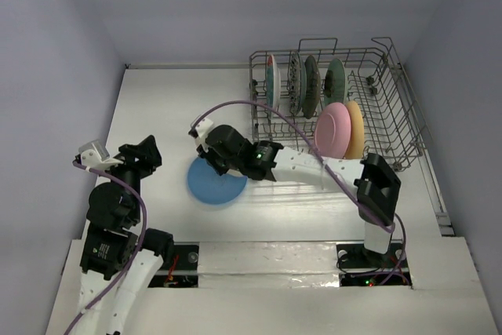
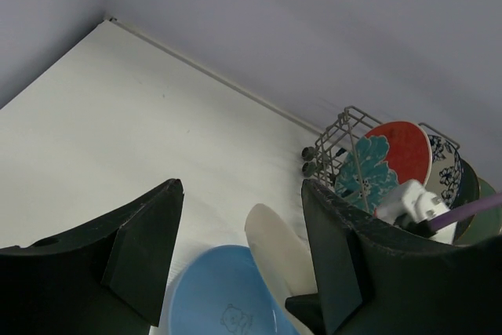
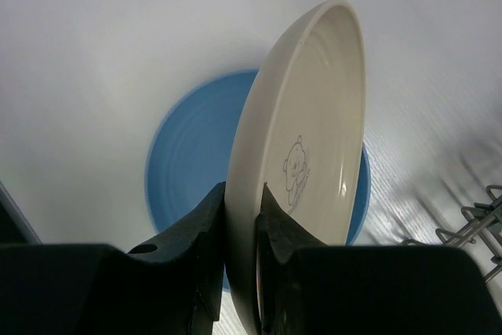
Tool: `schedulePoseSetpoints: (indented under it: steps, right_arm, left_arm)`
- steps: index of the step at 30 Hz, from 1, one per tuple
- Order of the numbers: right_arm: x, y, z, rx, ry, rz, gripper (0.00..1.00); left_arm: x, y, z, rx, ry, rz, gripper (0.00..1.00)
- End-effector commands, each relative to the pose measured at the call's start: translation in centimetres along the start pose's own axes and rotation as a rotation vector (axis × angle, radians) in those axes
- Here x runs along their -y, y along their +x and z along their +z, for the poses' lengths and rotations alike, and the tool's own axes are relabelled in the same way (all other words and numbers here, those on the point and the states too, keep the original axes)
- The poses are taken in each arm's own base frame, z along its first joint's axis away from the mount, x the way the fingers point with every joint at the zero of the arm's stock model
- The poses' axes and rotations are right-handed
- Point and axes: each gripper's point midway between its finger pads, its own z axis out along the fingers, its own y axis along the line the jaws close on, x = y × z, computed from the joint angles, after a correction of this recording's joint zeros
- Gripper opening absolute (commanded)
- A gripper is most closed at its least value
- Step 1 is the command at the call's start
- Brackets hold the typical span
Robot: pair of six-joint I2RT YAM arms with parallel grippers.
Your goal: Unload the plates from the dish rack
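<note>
One big grey wire dish rack (image 1: 383, 107) sits at the back right of the white table (image 1: 157, 107), with six round plates standing in it as far as I can count, pink one (image 1: 332, 131) nearest. One light blue round plate (image 1: 212, 187) lies flat on the table. Right gripper (image 3: 241, 203) is clamped on the rim of one cream plate (image 3: 314, 139), upright over the blue one. Left gripper (image 2: 241, 209) gapes wide, holding nothing

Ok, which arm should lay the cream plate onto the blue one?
Right. The right gripper pinches the cream plate by its rim, upright over the blue plate; the left gripper is open, empty, off to the side.
</note>
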Motion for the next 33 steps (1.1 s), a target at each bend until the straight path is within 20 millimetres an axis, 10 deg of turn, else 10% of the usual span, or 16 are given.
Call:
schedulePoseSetpoints:
  steps: [1, 11, 19, 23, 27, 30, 32, 33]
  right_arm:
    - [-1.3, -2.2, 1.1, 0.087, 0.046, -0.060, 0.00]
    - [-4.2, 2.1, 3.6, 0.003, 0.057, -0.119, 0.24]
    - [-6.3, 1.4, 2.2, 0.004, -0.009, -0.058, 0.60]
    - [-5.8, 0.6, 0.7, 0.018, 0.007, -0.023, 0.62]
    - [-5.0, -1.3, -2.2, 0.113, 0.006, 0.027, 0.61]
    - [-2.4, -3.3, -6.3, 0.225, 0.063, 0.100, 0.40]
    - [1.1, -5.3, -9.0, 0.336, 0.120, 0.214, 0.05]
    - [3.3, -7.3, -12.8, 0.435, 0.131, 0.277, 0.00]
  left_arm:
    - [0.4, -1.6, -0.1, 0.049, 0.004, -0.025, 0.59]
    - [0.5, -1.6, -0.2, 0.047, 0.014, -0.029, 0.59]
    - [0.6, -1.6, -0.3, 0.047, 0.015, -0.032, 0.59]
    - [0.6, -1.6, -0.3, 0.046, 0.017, -0.032, 0.59]
    - [0.8, -1.3, -0.3, 0.035, 0.031, -0.032, 0.59]
    - [0.9, -0.8, -0.2, 0.018, 0.041, -0.026, 0.59]
    - [1.3, -0.4, -0.2, 0.000, 0.065, -0.021, 0.59]
    - [1.9, 0.0, -0.2, -0.018, 0.098, -0.018, 0.58]
